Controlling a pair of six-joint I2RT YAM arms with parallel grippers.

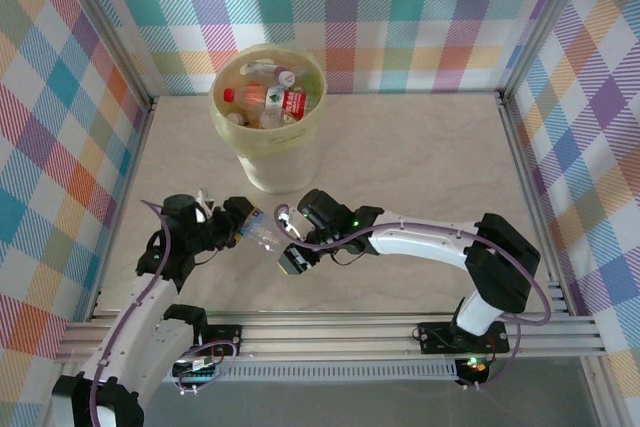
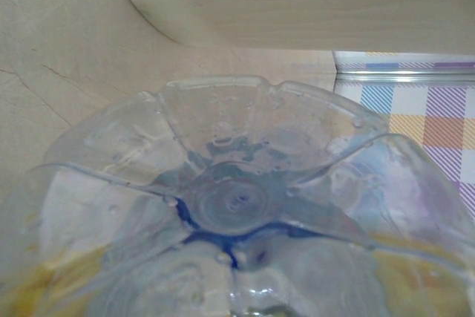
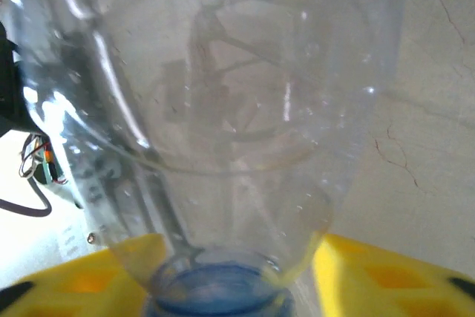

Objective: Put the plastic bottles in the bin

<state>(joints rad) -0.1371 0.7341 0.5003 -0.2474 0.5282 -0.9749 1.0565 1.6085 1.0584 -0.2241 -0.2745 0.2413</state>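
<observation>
A clear plastic bottle (image 1: 263, 234) with a blue cap hangs above the table between my two grippers. My left gripper (image 1: 245, 224) is closed round its base end, and that ribbed base (image 2: 237, 206) sits right in front of the left wrist camera. My right gripper (image 1: 289, 250) is at the cap end. Its yellow fingers (image 3: 371, 276) stand apart on either side of the neck (image 3: 223, 287), so it is open. The pale yellow bin (image 1: 275, 162) stands behind, with several bottles (image 1: 270, 97) inside.
The bin's wall (image 2: 312, 5) rises close ahead of the left wrist. Checked cloth walls (image 1: 60, 147) and a metal frame (image 1: 330, 332) enclose the marbled table (image 1: 420, 167).
</observation>
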